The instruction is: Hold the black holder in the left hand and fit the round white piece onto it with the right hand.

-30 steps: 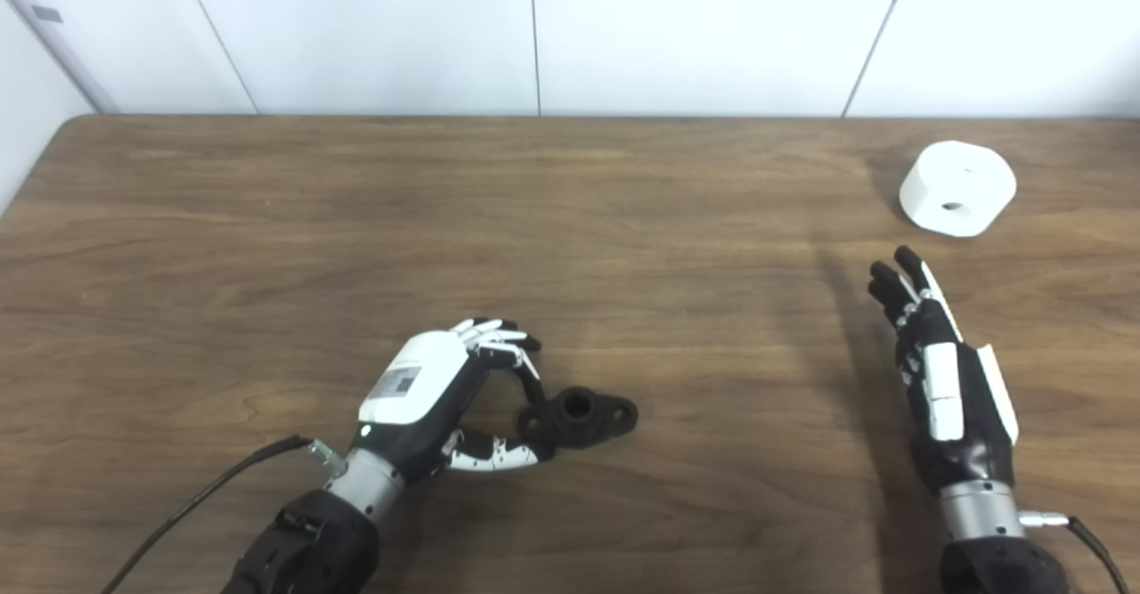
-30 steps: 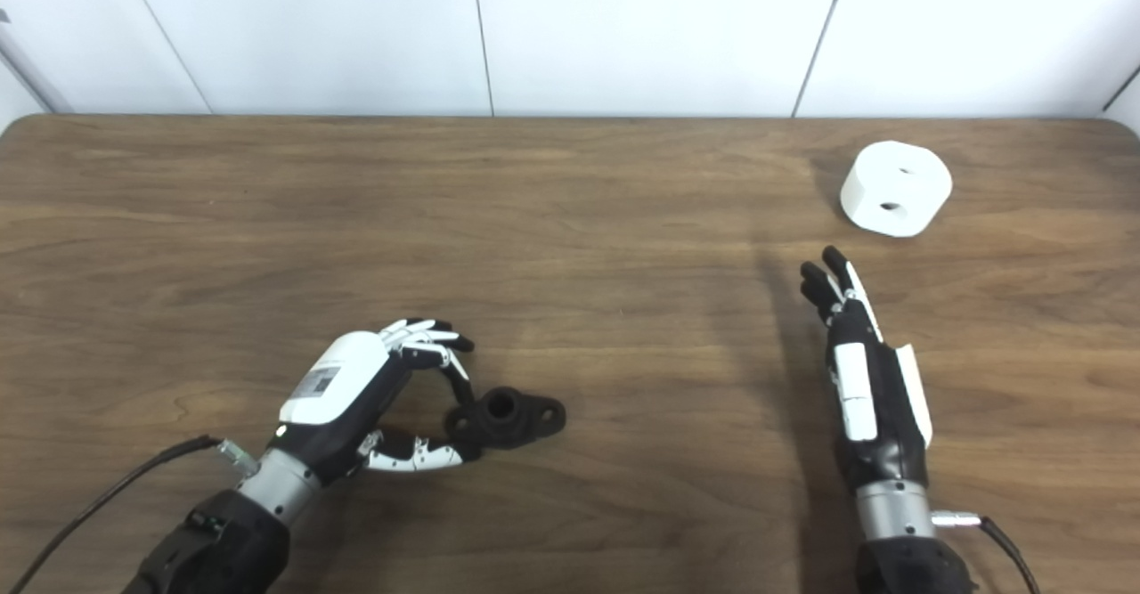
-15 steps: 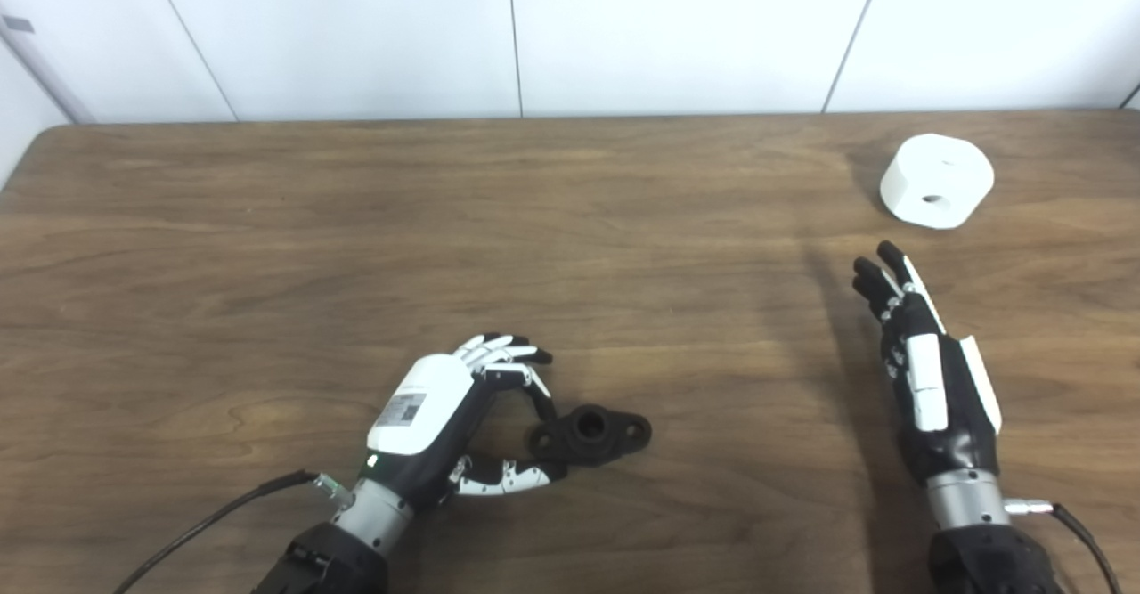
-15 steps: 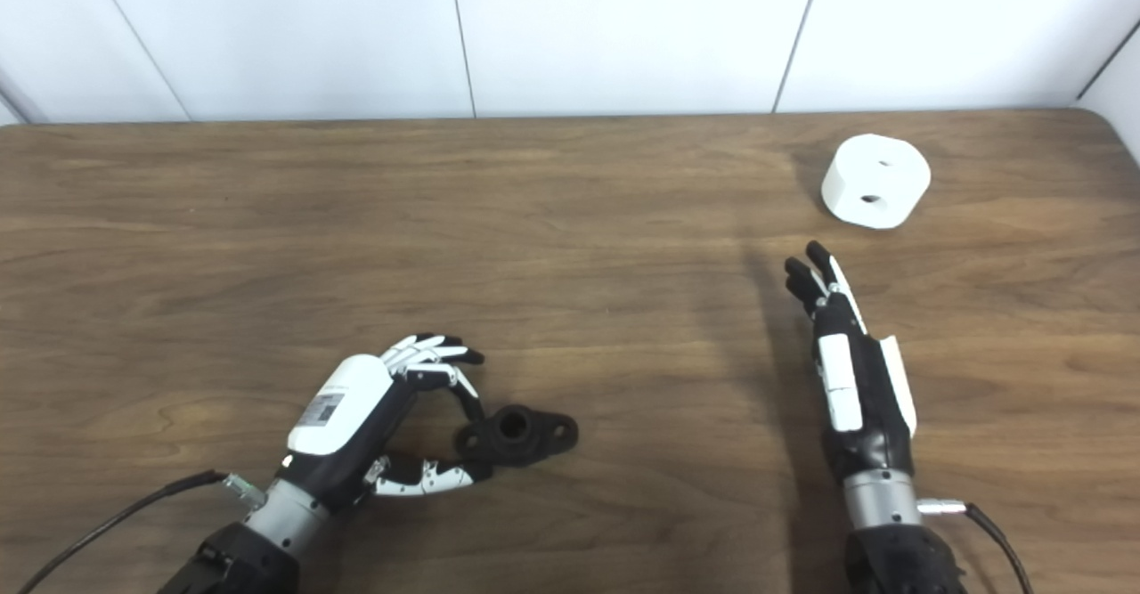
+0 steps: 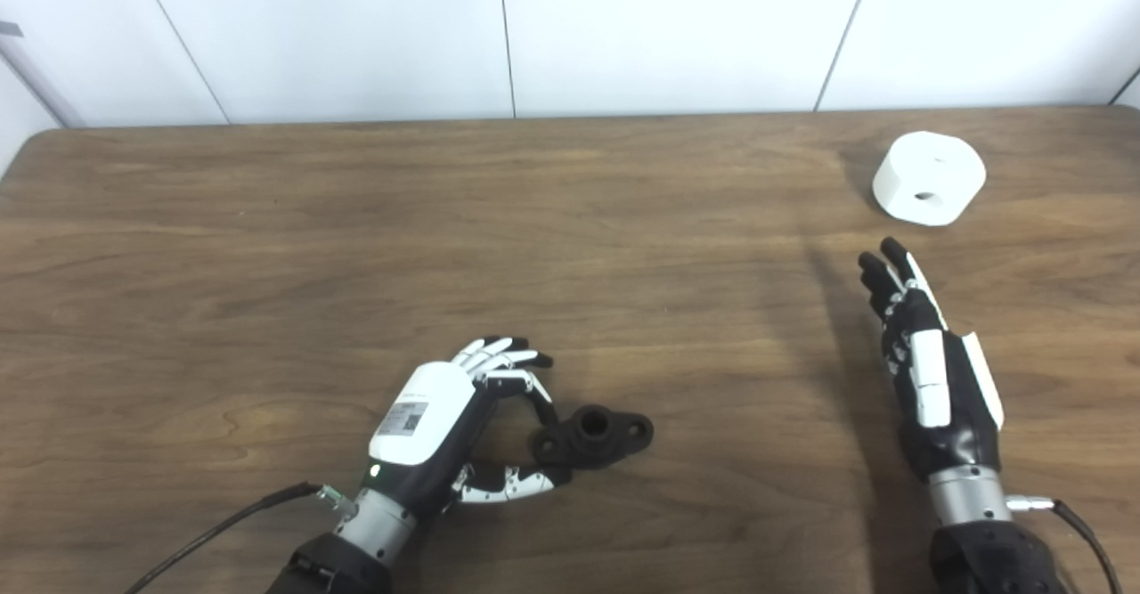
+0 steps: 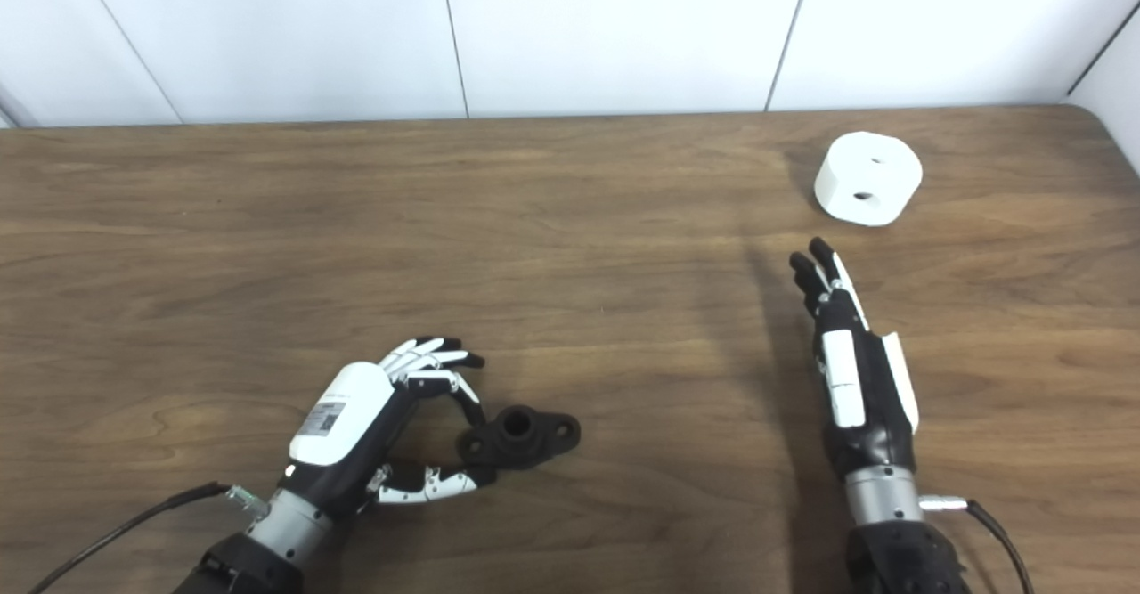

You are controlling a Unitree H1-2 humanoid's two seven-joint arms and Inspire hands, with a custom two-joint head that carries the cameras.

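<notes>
The black holder (image 5: 594, 435) lies on the wooden table (image 5: 356, 247) near the front, a short tube with a flange ear on each side. My left hand (image 5: 450, 425) is at its left end, with a finger and the thumb (image 5: 512, 484) pinched on the left ear while the other fingers stay spread. The round white piece (image 5: 929, 177), with a hole in its side, lies at the far right of the table. My right hand (image 5: 926, 353) is open and empty, fingers straight, edge-on above the table, a short way in front of the white piece.
White wall panels (image 5: 623, 33) stand behind the table's far edge. The table's right corner shows in the right eye view (image 6: 1100, 122). Cables run from both wrists off the bottom edge.
The camera has shifted a little, tilting the picture slightly and moving the table left in it. My left hand and the black holder have moved a little right and toward the front.
</notes>
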